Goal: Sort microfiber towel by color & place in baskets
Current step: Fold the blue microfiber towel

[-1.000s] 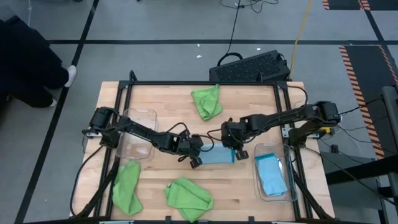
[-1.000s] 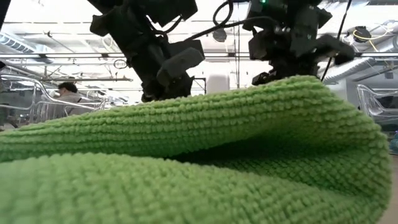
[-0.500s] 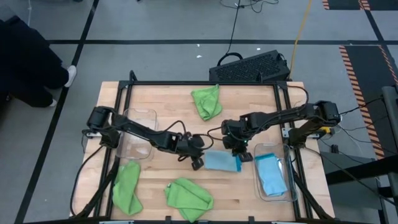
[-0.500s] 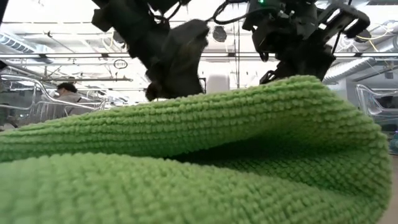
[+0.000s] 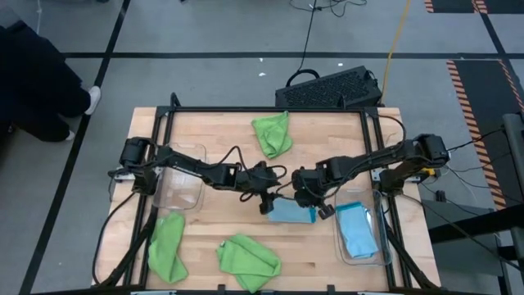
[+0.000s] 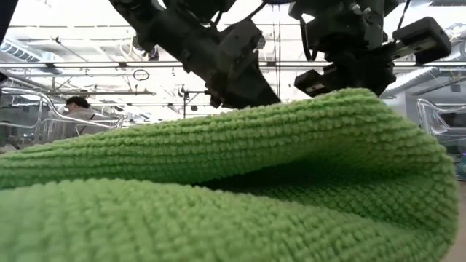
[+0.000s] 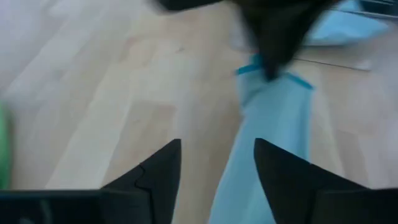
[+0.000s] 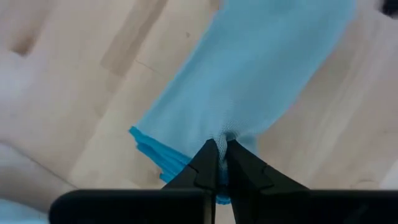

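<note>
- Wooden bench (image 5: pixel 221 139) inside a black frame, on a grey floor; a dark perforated crate (image 5: pixel 332 88) sits on the floor past its top edge.
- Key relation: the blue towel (image 5: pixel 292 212) lies at lower centre of the high view, between the two hands and just left of the right basket (image 5: pixel 385 256), which already holds blue cloth (image 5: pixel 357 231). Judged from this, the coming move is gathering the towel leftward, between the hands.
- Right hand (image 5: pixel 309 195): nearer to that basket; in its wrist view the fingers are pinched tight on a fold of the blue towel (image 8: pixel 249 68), which trails away from them along the wood.
- Left hand (image 5: pixel 268 195): at the towel's left edge, fingers (image 7: pixel 152 177) spread and holding nothing; the towel (image 7: pixel 267 137) runs lengthwise away between them.
- Left basket (image 5: pixel 182 176): at left centre, looks empty.
- Green towels: one at top centre (image 5: pixel 273 133), two along the bottom edge (image 5: pixel 167 246) (image 5: pixel 247 260); one fills the low view (image 6: pixel 218 189).
- Writing: no brand, label or legible text can be read in any view.
</note>
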Action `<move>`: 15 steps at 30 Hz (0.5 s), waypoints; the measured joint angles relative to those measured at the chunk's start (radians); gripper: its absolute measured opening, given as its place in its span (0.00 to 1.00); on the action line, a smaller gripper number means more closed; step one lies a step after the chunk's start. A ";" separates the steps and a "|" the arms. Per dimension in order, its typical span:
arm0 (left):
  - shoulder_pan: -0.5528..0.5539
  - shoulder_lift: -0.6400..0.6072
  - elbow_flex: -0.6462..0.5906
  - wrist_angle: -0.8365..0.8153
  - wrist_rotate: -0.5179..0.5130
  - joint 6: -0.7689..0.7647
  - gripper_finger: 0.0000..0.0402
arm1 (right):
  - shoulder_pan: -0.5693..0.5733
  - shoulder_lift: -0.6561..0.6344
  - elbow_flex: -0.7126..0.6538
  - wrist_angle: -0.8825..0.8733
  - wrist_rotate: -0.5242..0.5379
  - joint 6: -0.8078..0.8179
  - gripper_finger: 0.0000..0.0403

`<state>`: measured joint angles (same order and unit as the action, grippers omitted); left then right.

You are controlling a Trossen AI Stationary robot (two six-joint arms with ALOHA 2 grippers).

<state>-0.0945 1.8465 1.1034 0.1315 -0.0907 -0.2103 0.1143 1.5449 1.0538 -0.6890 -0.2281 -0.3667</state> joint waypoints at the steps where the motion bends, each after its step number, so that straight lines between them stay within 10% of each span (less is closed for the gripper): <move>1: 0.001 0.000 0.000 0.008 0.027 0.029 0.53 | 0.008 0.000 0.000 0.004 0.024 -0.004 0.04; 8: 0.005 0.000 0.000 -0.012 0.223 0.006 0.57 | 0.057 -0.015 0.000 0.079 0.196 0.017 0.04; 15: 0.003 0.000 0.000 -0.147 0.182 -0.055 0.57 | 0.080 -0.079 0.001 0.197 0.258 -0.002 0.04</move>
<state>-0.0914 1.8465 1.1034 -0.0158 0.0915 -0.2649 0.1940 1.4662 1.0550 -0.4920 0.0296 -0.3691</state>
